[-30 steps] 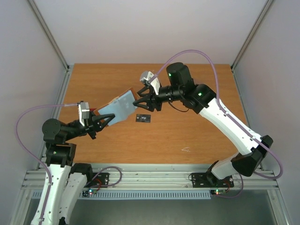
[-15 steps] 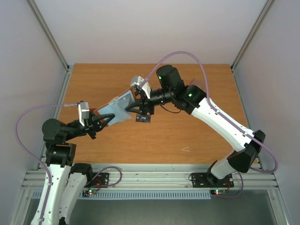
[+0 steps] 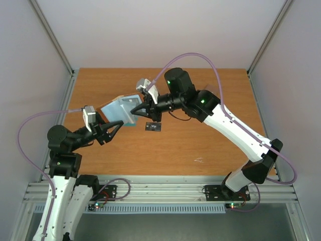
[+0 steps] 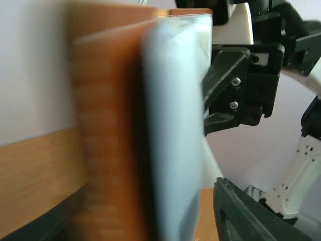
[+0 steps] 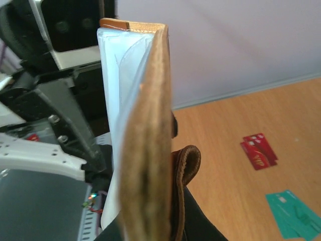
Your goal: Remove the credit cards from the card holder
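The card holder (image 3: 122,109), tan leather with a pale lining, hangs in the air over the table's left middle. My right gripper (image 3: 142,108) is shut on its right edge. In the right wrist view the card holder (image 5: 145,145) fills the centre edge-on, its snap tab (image 5: 186,163) curling beside it. My left gripper (image 3: 114,131) stands open just in front of the holder and grips nothing; one finger (image 4: 251,216) shows apart from the blurred card holder (image 4: 170,125). On the table lie a black credit card (image 3: 153,126), a red card (image 5: 259,150) and a teal card (image 5: 295,215).
The wooden table (image 3: 200,135) has metal frame posts at its back corners and pale walls all round. A small white scrap (image 3: 199,160) lies near the front. The right arm (image 3: 225,118) arches over the table's middle.
My left gripper has opened and let go of the card holder. My right gripper has moved left and shut on the holder's edge.
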Tool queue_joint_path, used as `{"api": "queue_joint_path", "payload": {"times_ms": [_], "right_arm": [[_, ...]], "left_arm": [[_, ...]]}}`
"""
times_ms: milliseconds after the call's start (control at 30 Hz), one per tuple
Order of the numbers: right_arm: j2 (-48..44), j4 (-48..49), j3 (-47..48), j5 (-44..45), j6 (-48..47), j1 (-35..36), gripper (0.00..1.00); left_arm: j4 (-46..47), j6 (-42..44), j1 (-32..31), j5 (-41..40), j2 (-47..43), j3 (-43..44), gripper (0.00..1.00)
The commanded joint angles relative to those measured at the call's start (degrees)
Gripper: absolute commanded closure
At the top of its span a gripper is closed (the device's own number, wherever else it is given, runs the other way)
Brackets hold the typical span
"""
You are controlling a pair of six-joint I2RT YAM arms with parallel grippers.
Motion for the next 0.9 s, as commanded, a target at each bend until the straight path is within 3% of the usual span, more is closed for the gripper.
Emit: {"api": "queue_joint_path", "payload": {"times_ms": [0,200,333,400,500,667,767,867], "right_arm": [[1.0,-3.3,3.3,13.99,0.07,3.14,0.99],[3.58,-5.89,7.57,23.29,0.22,7.04,0.99],[4.49,-4.48,8.46,23.9,0.25,8.46,0.99],[4.57,-3.49,8.26,20.87,0.53,8.59,0.99],[3.83,-1.89,7.86,17.16,1.14,8.59,0.99],[2.69,-1.12,7.81,13.16,1.24,8.51,0.98],[2.4,-1.64,7.81,12.01,1.48,8.46,0.94],[1.25,-2.28,7.08,10.11,2.1,7.32,0.77]], "left_arm": [[1.0,0.44,-0.19,0.28,0.08,0.05,0.37],[1.79,-0.15,-0.19,0.8,0.44,-0.1,0.22],[1.56,-0.39,-0.31,0.86,0.73,-0.55,0.18],[1.39,-0.35,-0.27,0.88,0.76,-0.71,0.27],[1.38,-0.56,-0.31,2.16,0.51,-0.93,0.63],[1.74,-1.27,-0.29,3.13,0.15,-1.3,0.98],[2.17,-1.38,-0.27,2.6,0.18,-1.26,1.0],[2.85,-2.73,-0.27,0.9,0.07,-1.1,1.0]]}}
